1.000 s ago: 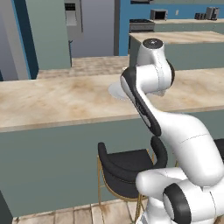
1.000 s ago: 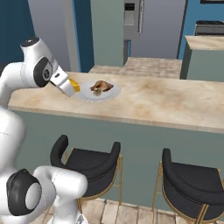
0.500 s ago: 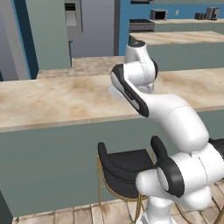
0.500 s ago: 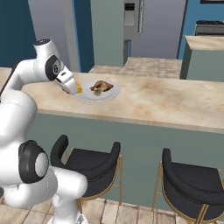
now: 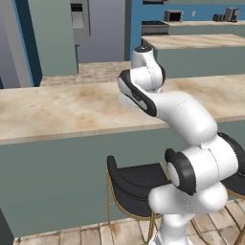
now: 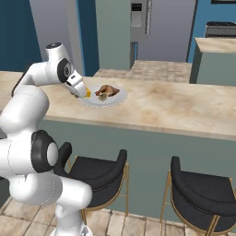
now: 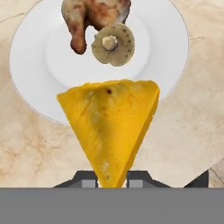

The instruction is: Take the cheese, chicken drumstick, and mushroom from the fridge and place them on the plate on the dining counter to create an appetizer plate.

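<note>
Item: appetizer plate, in assembly, last piece in hand.

Step in hand: delivery of the cheese (image 7: pixel 111 127), the third and final food piece. Two of three pieces are already set down.

Tool (image 7: pixel 111 177): closed tight on the narrow end of the cheese wedge; the wide end points away from the hand toward the plate (image 7: pixel 166 52). In the right base view the tool (image 6: pixel 79 91) hangs at the plate's near-left edge, the yellow cheese (image 6: pixel 87 93) at its tip.

Container: plate, round, white, lying flat on the counter (image 6: pixel 175 103) above the stools (image 6: pixel 99 173).

Contents:
- chicken drumstick (image 7: pixel 89 15), at the far side of the plate
- mushroom (image 7: pixel 113 43), just beside the drumstick, gills up, touching or nearly so
- near half of the plate bare

Cheese position: held above the plate's near rim, partly over plate and partly over counter; not yet resting on anything, by the look of it.

Next move, as judged: carry the wedge a little further in over the bare near part of the plate, lower it, then open the tool, keeping clear of the mushroom.
</note>
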Available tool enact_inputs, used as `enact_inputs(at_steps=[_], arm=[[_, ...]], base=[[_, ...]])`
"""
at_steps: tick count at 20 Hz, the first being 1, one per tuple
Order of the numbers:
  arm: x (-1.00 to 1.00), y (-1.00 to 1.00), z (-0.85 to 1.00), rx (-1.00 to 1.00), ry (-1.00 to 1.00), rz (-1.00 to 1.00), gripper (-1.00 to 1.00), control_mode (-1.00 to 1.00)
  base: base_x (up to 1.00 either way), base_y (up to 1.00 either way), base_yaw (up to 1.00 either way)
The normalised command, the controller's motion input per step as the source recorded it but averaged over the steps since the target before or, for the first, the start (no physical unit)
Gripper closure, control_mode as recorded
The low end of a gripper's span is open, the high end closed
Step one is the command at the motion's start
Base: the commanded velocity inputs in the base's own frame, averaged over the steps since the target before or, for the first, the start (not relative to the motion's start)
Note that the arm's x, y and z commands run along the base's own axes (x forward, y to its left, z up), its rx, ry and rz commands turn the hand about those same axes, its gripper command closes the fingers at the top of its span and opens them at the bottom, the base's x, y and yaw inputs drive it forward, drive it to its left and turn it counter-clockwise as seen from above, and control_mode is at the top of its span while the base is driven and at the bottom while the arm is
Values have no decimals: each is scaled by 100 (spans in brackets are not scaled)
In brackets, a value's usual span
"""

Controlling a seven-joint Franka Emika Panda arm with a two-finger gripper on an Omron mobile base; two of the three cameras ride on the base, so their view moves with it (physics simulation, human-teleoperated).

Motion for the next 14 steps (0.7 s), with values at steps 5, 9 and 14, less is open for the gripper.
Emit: enact_inputs(at_steps=[5, 9, 14], arm=[[27, 0, -41, 0, 0, 0, 100, -100], [36, 0, -18, 0, 0, 0, 100, -100], [43, 0, -1, 0, 0, 0, 100, -100]], base=[[0, 0, 0], [0, 0, 0], [0, 0, 0]])
